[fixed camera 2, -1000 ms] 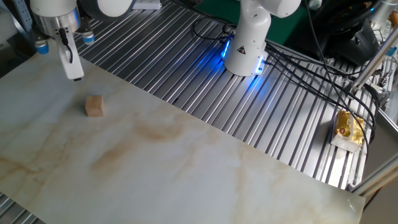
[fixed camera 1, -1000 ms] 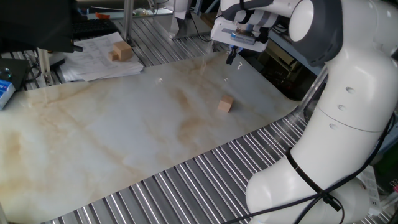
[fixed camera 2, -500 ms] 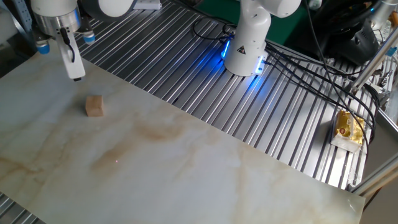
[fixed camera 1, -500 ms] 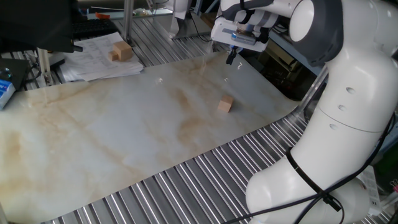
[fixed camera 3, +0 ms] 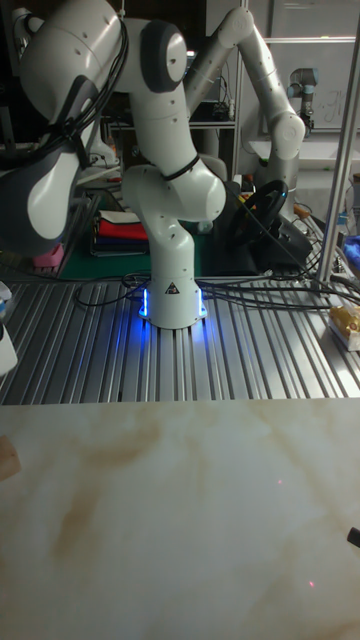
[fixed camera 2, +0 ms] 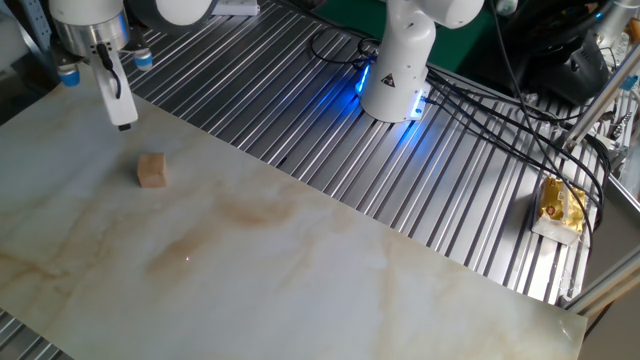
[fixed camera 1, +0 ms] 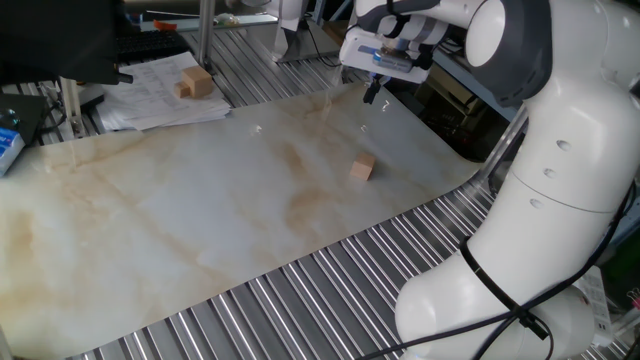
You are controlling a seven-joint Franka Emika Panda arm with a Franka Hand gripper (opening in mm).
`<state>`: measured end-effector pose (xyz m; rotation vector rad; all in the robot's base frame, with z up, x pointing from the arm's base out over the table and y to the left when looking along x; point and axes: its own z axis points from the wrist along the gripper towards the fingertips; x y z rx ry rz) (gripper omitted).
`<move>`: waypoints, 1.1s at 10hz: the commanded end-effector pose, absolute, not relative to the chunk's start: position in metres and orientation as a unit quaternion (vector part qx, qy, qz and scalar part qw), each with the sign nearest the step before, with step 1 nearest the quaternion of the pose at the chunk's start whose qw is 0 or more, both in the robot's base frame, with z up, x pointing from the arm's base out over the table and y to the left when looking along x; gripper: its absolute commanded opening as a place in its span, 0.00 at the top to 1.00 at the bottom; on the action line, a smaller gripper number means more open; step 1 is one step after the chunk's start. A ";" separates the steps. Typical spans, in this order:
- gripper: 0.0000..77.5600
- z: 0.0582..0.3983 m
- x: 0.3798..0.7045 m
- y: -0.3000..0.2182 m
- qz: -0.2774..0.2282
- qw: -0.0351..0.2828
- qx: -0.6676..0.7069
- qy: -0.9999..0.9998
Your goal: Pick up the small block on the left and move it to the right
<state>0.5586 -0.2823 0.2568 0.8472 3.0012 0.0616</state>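
Note:
The small block [fixed camera 1: 363, 167] [fixed camera 2: 152, 170] is a plain tan wooden cube. It lies on the marbled board [fixed camera 1: 180, 210] near the robot's side. In the tall fixed view only a sliver of the small block [fixed camera 3: 5, 460] shows at the left edge. My gripper [fixed camera 1: 371, 98] [fixed camera 2: 122, 122] hangs above the board's edge, a short way from the cube and not touching it. Its fingers point down, sit together at the middle of the hand, and hold nothing.
A larger tan block [fixed camera 1: 196, 83] rests on a pile of papers [fixed camera 1: 150, 105] beyond the board. The board lies on a ribbed metal table [fixed camera 2: 330, 130]. The robot's base [fixed camera 2: 398, 75] glows blue. A yellow packet [fixed camera 2: 560, 205] lies at the far side.

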 end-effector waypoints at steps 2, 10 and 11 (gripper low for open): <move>1.00 0.259 0.559 -0.283 0.028 0.014 0.244 0.969; 1.00 0.251 0.528 -0.292 0.010 0.026 0.259 0.966; 1.00 0.253 0.529 -0.298 0.010 0.020 0.262 0.965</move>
